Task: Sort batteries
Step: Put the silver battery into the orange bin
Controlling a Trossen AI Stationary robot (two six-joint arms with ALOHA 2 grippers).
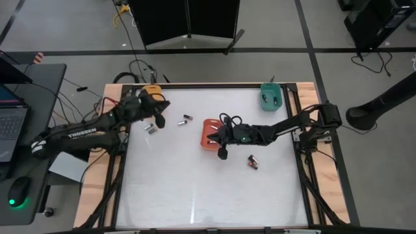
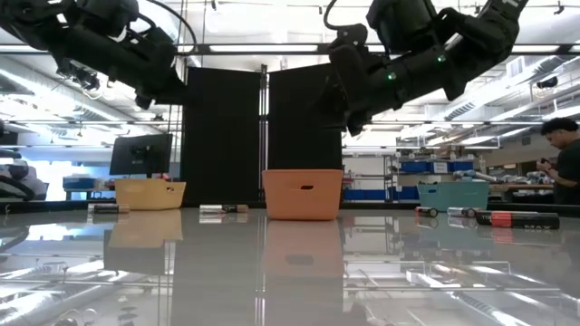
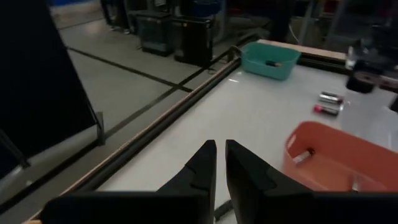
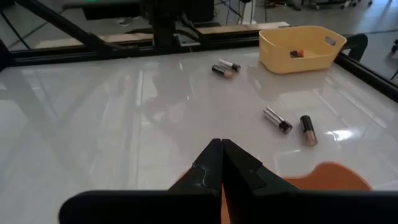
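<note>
high view: our left gripper [image 1: 158,116] hangs by the yellow tray [image 1: 151,91] at eleven o'clock; our right gripper [image 1: 223,138] sits over the red-orange tray [image 1: 208,134] at centre. loose batteries [image 1: 151,128] lie near the left gripper, another pair [image 1: 253,162] at four o'clock.

left wrist view: fingers [image 3: 200,167] nearly together, and we cannot tell whether they pinch anything.

right wrist view: fingers [image 4: 211,163] pressed together, empty. we judge no drop-off is in hand; next, reach for a loose cell. the table [image 4: 93,124] is open, its rails well off.
</note>
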